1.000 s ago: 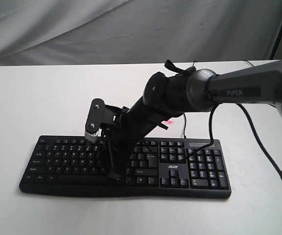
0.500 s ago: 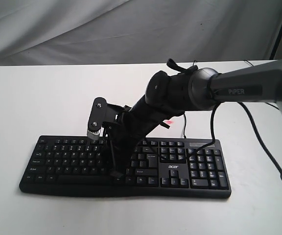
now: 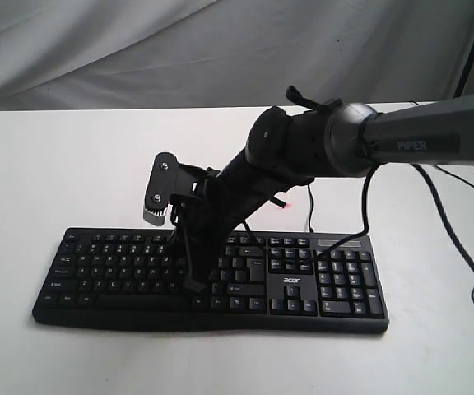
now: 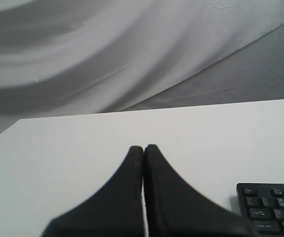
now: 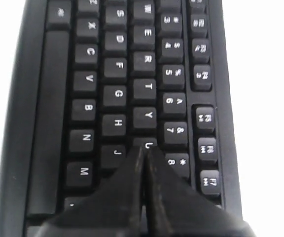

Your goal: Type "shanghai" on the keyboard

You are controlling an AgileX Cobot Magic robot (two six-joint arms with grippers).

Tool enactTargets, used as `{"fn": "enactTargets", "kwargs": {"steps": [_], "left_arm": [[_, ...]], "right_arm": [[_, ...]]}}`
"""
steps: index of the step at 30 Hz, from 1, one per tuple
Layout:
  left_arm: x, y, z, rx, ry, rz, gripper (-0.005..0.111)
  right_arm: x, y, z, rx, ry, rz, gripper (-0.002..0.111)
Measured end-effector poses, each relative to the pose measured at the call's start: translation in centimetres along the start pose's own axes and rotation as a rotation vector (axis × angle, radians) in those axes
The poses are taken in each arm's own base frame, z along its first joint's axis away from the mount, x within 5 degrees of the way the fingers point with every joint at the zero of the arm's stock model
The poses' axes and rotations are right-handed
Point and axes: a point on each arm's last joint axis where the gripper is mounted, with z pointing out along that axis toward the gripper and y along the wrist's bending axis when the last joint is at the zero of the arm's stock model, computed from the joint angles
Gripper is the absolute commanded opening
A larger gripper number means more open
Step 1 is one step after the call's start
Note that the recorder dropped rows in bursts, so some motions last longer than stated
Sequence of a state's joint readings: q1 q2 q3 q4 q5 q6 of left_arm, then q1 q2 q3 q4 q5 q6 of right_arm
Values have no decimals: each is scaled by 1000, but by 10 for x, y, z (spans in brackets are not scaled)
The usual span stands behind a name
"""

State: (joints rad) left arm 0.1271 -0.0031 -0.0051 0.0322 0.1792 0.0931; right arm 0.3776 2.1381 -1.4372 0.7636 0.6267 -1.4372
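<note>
The black keyboard [image 3: 113, 267] lies on the white table [image 3: 56, 164], near its front edge. My right gripper [image 3: 192, 286] reaches in from the right and points steeply down at the letter keys in the middle of the board. In the right wrist view the right gripper [image 5: 144, 148] is shut with nothing in it. Its tips sit at the edge of the U key [image 5: 148, 143], beside J [image 5: 116, 152], and I cannot tell whether they touch. My left gripper [image 4: 143, 147] is shut and empty over bare table, with a corner of the keyboard [image 4: 272, 207] off to one side.
A thin black cable [image 3: 360, 222] runs from the keyboard's back edge toward the back of the table. More cables [image 3: 467, 271] trail across the table's right side. A grey cloth backdrop [image 3: 138, 49] hangs behind the table.
The right gripper's tip has risen a little from the bottom key rows. The arm's elbow has lifted. The keyboard has not moved.
</note>
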Motion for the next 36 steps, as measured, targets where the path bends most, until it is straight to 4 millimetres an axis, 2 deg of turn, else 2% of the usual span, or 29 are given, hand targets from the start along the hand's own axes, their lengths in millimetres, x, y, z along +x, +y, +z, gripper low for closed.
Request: {"fn": "enactTargets", "kwargs": {"steps": [6,14,27,32,36], "left_arm": [[0,0,0,0,0,0,1],[0,0,0,0,0,0,1],[0,0,0,0,0,0,1],[0,0,0,0,0,0,1],[0,0,0,0,0,0,1]], "right_arm": [[-16,0,-24,34,-53,-8,0],[-45,4,-70,97,-167,15,0],[-90,30,-183,254,-384,31,0],[-101,47,-228,310,-467,5,0],[-108,68,-272,354,-556,5,0]]}}
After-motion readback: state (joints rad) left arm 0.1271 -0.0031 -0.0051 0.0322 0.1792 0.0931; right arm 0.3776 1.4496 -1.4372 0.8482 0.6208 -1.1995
